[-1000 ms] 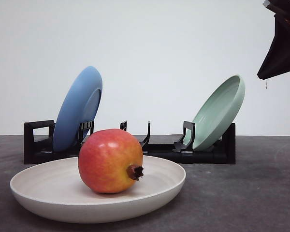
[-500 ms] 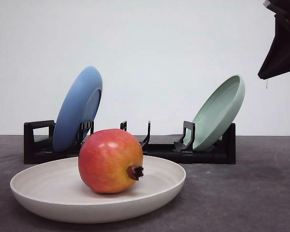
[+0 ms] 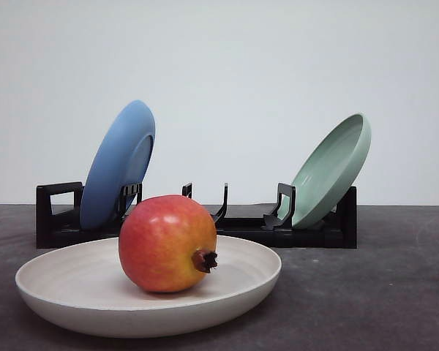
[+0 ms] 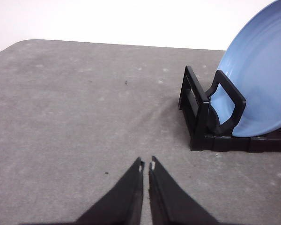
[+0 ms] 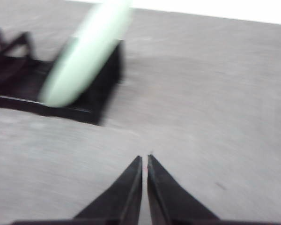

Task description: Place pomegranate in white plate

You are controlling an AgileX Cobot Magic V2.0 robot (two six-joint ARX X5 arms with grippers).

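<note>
The pomegranate (image 3: 166,243), red fading to yellow-orange with a dark crown tip, rests inside the white plate (image 3: 58,281) at the front of the grey table. No gripper touches it. My left gripper (image 4: 145,165) is shut with nothing in it, over bare grey table beside the end of the black rack. My right gripper (image 5: 144,160) is shut and empty too, over bare table near the rack end that holds the pale green plate; that view is blurred.
Behind the white plate a black dish rack (image 3: 197,223) holds a blue plate (image 3: 117,162) on the left and a pale green plate (image 3: 333,168) on the right, both tilted on edge. The blue plate (image 4: 260,79) and green plate (image 5: 86,51) show in the wrist views.
The dark arm part at the upper right of the front view has left the frame. Pomegranate and plates have not moved.
</note>
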